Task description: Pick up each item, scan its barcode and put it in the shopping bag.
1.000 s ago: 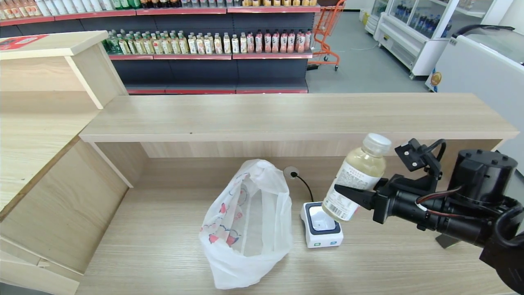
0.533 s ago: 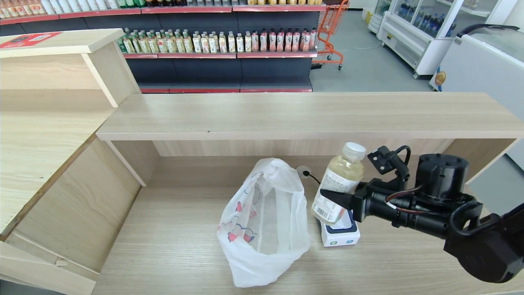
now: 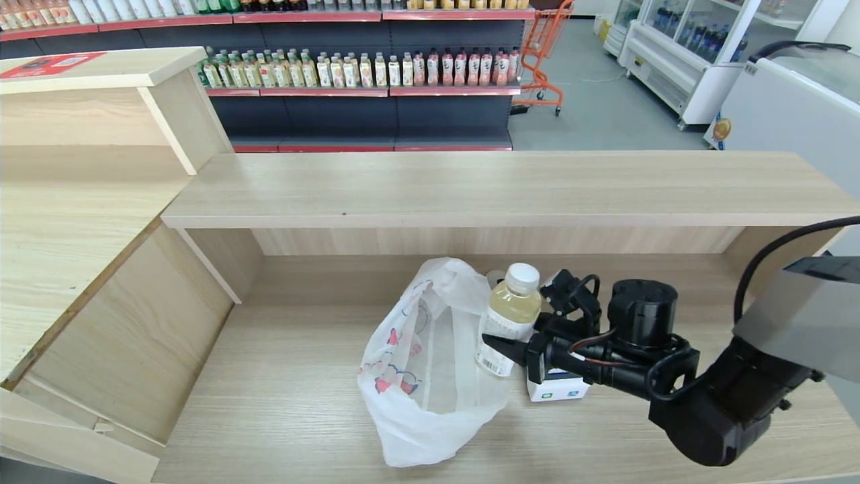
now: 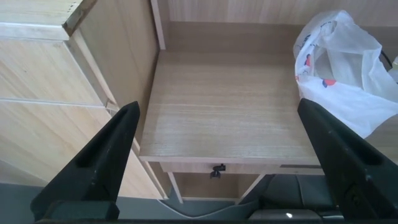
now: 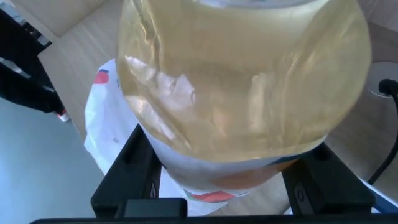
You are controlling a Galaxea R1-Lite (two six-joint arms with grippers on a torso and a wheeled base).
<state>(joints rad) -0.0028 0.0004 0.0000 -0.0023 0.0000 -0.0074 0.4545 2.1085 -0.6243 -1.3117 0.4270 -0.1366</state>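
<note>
My right gripper point(image 3: 505, 349) is shut on a bottle point(image 3: 508, 317) of pale yellow drink with a white cap and white label. It holds the bottle upright at the right edge of the white shopping bag's point(image 3: 423, 363) open mouth. In the right wrist view the bottle point(image 5: 242, 93) sits between the black fingers point(image 5: 134, 171), with the bag point(image 5: 109, 134) beneath. The white barcode scanner point(image 3: 557, 388) stands on the counter just right of the bag, partly hidden by the arm. My left gripper point(image 4: 217, 155) hangs open off the counter's near left edge, far from the bag point(image 4: 339, 68).
A raised wooden ledge point(image 3: 510, 188) runs behind the work surface, and a wooden side panel point(image 3: 134, 329) closes off the left. The scanner's black cable point(image 5: 382, 165) runs to a grommet at the back. Bare counter point(image 3: 269, 403) lies left of the bag.
The right arm has carried the bottle left and down, from over the scanner to the bag's mouth. The head camera also shifted between the earliest frame and the later ones.
</note>
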